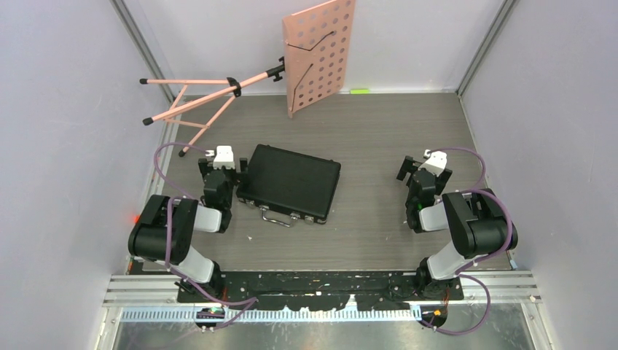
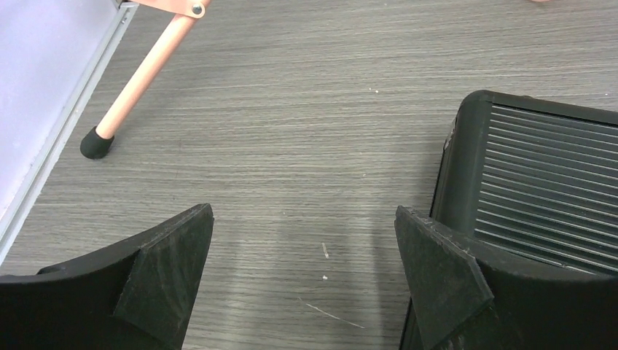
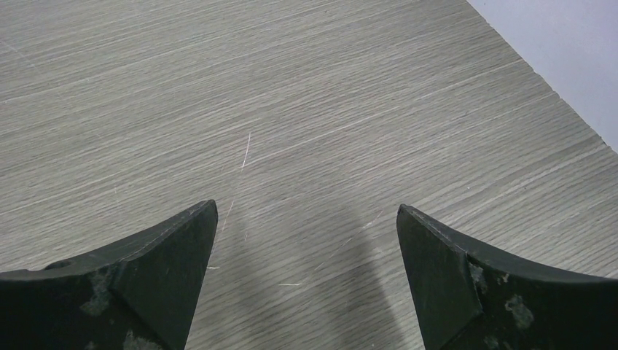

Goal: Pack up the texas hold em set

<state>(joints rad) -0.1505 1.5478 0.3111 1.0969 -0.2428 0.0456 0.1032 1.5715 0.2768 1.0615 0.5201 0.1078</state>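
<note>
Grey wood-grain worktop (image 1: 379,138) carries everything. Pink perforated metal music stand (image 1: 318,55) lies on its side, beyond the left hand (image 2: 302,219). Black rectangular hard case (image 1: 290,181): lid shut, flat, just beside the left hand's right finger; contact not discernible. Left hand: jaws wide, holding nothing. Right hand (image 3: 306,211): jaws wide, holding nothing, well apart from the case.

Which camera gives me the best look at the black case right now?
The top external view: it shows the whole case, lid closed, handle on its near side. The left wrist view catches only one ribbed corner at its right edge. The right wrist view shows none of it, just table.
</note>
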